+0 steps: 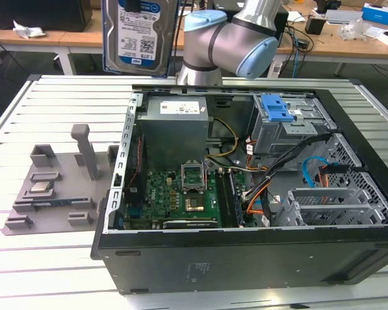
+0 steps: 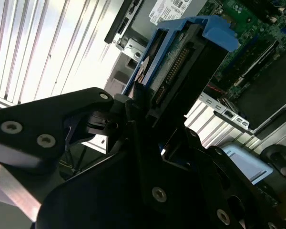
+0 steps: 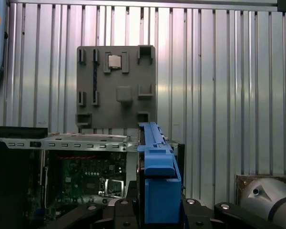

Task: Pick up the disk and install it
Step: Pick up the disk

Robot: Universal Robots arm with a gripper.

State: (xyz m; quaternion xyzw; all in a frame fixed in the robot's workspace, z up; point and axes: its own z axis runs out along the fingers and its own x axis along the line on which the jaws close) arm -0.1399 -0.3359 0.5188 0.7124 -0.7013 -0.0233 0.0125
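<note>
Gripper (image 2: 150, 112) is clamped on the disk (image 2: 178, 62). We see its black fingers (image 2: 133, 102) squeezing the blue frame from both sides in both wrist views, and a connector row shows along one edge. In the first wrist view the disk (image 3: 157, 176) is edge-on between the finger bases.

The disk (image 1: 142, 35) hangs in the air above the far edge of the open computer case (image 1: 246, 258), clear of it. It stands on edge, with the label facing the exterior camera. The arm (image 1: 226, 39) rises just behind the case, next to the disk.

Inside the case:
- The motherboard (image 1: 174, 197) lies on the floor.
- The power supply (image 1: 174, 123) sits at the far wall.
- The grey drive cage (image 1: 281, 126) with its blue latch is in the far corner, on the exterior view's right.

Beside the case, on the exterior view's left, the grey fixture plate (image 1: 58, 194) lies on the slatted table (image 1: 52, 271). The processor chip (image 1: 40, 188) sits in one of its pockets. Workbenches (image 1: 349, 39) stand well beyond the case.
</note>
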